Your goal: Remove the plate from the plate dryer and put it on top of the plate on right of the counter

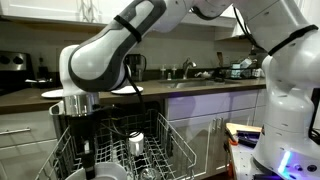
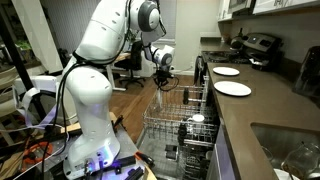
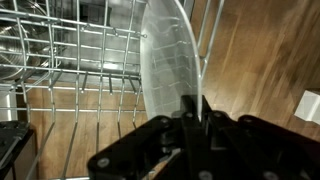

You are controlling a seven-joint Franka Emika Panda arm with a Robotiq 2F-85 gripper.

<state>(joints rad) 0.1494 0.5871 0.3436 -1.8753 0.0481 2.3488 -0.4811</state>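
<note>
In the wrist view the pale plate [image 3: 165, 60] stands on edge among the wire tines of the plate dryer [image 3: 70, 80]. My gripper [image 3: 190, 112] is shut on its near rim, one black finger on each face. In both exterior views the arm reaches down over the pulled-out plate dryer [image 2: 185, 125], with the gripper [image 2: 163, 78] at its far end. Two white plates lie on the dark counter [image 2: 260, 115]. The smaller-looking, farther one is the plate on the left of the counter [image 2: 226, 71], and the wider one [image 2: 233, 89] lies nearer.
A small white cup [image 1: 135, 143] and other dishes stand in the rack [image 1: 150, 150]. A sink [image 2: 290, 150] is set in the counter, and a stove [image 2: 258, 45] stands at its far end. The robot's base [image 2: 85, 140] stands on a raised table beside the rack.
</note>
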